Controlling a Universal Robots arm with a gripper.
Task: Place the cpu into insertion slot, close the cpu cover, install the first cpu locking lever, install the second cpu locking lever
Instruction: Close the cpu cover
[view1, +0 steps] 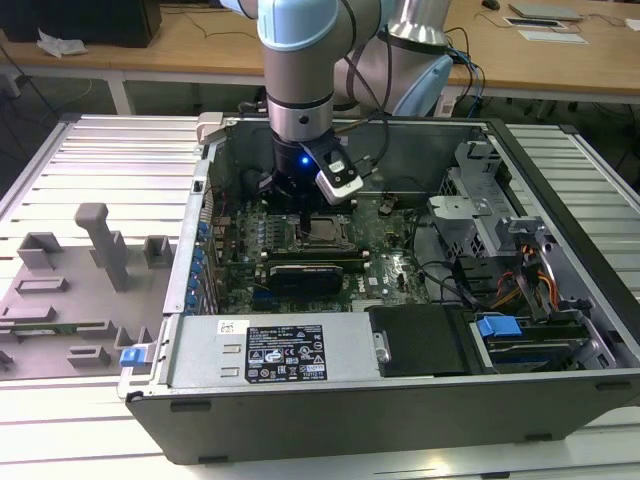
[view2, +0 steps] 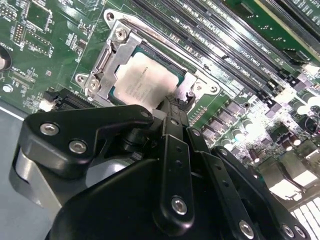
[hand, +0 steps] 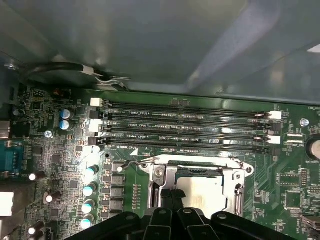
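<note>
In the exterior view, the arm (view1: 300, 90) is seen pointing straight down into the open computer box (view1: 400, 340), near its back wall. The claw (view1: 300, 212) is held low over the green board (view1: 400, 265), just beside the socket (view1: 325, 232).

In the second wrist view, the chip (view2: 142, 80) is seen lying flat in the socket. The cover (view2: 106, 61) is laid down around it. The claw is pinched tight, and nothing is held in it. Its tip is at the cover's edge, but it cannot be told if the metal is touched.

In the first wrist view, a thin wire lever (hand: 129, 163) is seen by the socket's corner, beside the long black slots (hand: 190, 127).

The locking seems to be the job in hand. It would best be done slowly, with the push made on metal only and never on the chip.
</note>
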